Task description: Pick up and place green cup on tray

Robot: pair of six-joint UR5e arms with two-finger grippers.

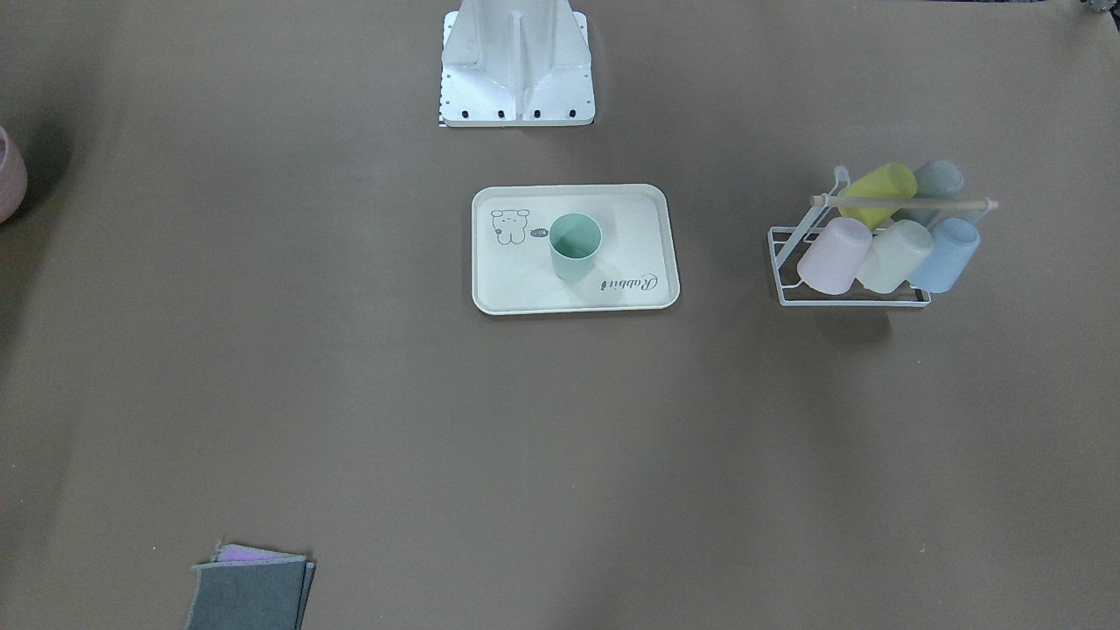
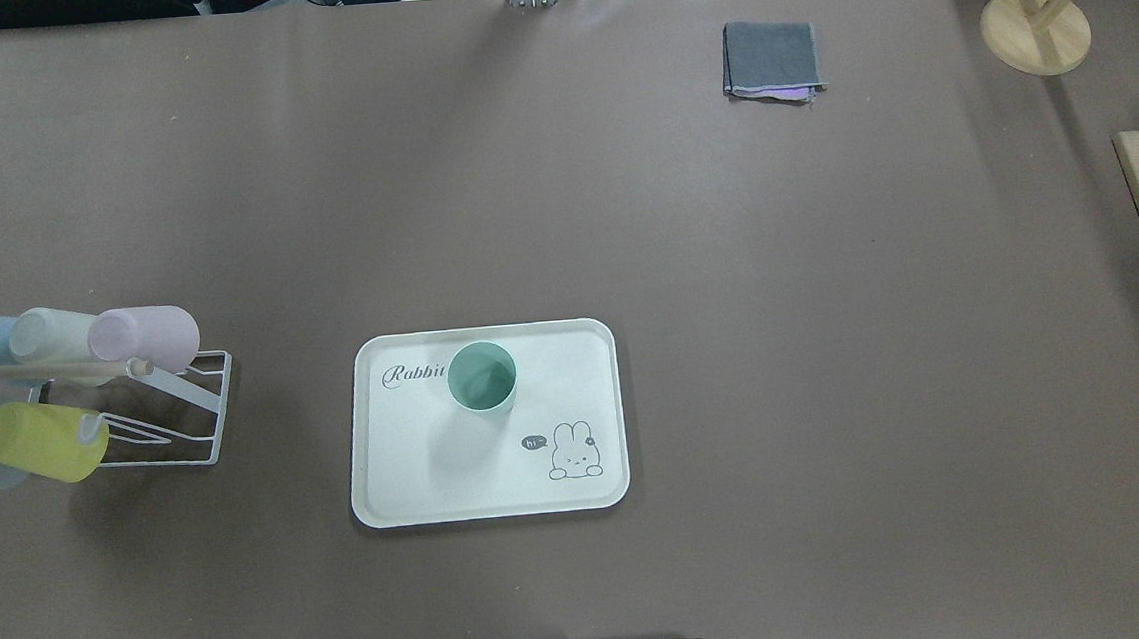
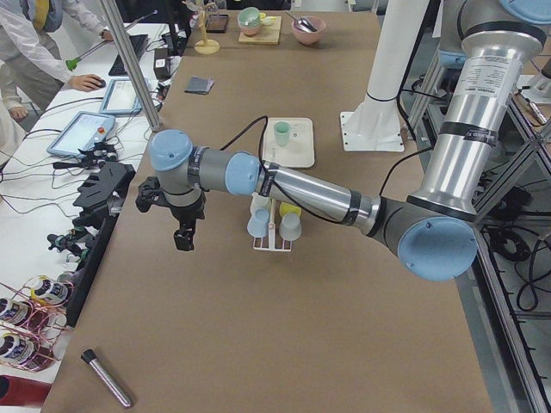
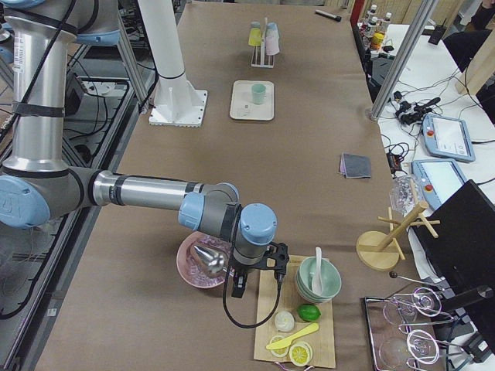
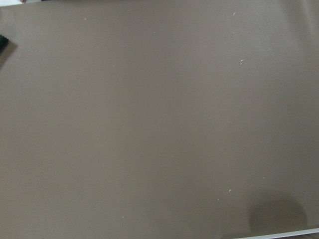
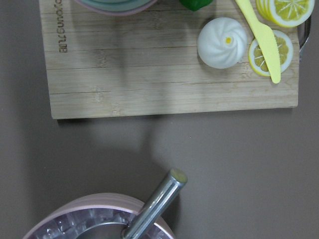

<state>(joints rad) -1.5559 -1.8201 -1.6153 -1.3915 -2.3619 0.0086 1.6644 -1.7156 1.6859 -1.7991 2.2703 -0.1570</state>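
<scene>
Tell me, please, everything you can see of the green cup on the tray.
The green cup is a small mint-green tumbler with no handle, slightly tapered, with a matte, plastic-looking surface. It stands upright, mouth up, and looks empty. It rests on the cream tray, about midway across its width, in the half farther from the robot. It is right beside the end of the Rabbit script and apart from the rabbit drawing. Only the tray touches it.
</scene>
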